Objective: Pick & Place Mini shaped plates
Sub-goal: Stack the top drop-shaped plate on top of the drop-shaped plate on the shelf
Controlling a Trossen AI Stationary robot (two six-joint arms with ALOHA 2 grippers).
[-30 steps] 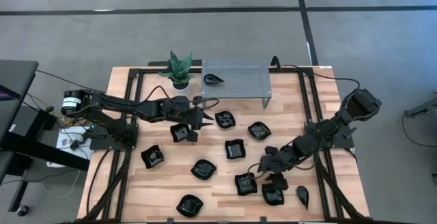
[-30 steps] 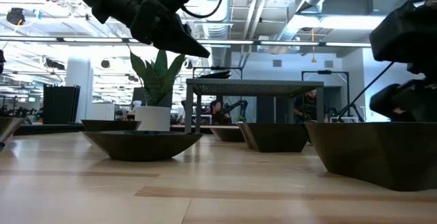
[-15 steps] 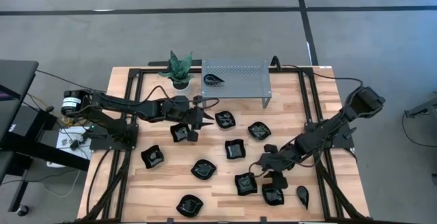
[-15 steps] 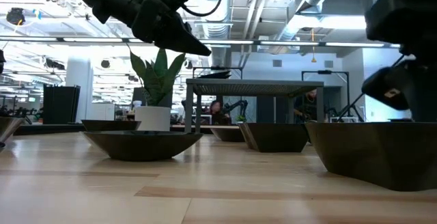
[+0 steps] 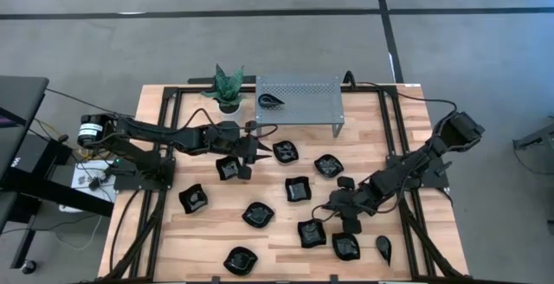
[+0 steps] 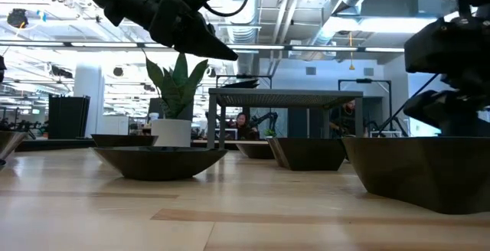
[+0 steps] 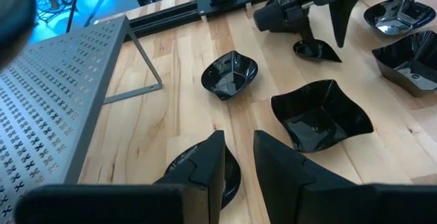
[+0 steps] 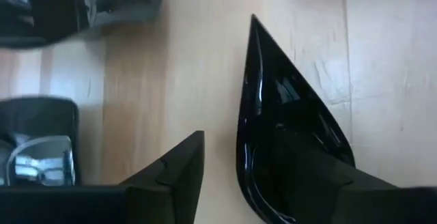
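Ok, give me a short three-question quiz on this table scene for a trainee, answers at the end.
1. True or false: a tiny glossy black teardrop dish lies on the grey perforated metal rack.
2. The small white pot with a green plant stands: A) beside the rack's end, B) among the dishes, C) on the rack.
3. Which arm's end effector is nearer the rack?
Key: 1 true; 2 A; 3 the left end effector.

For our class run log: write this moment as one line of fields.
left claw: open, over a square plate | right claw: open, low among plates near the front edge | teardrop plate: on rack
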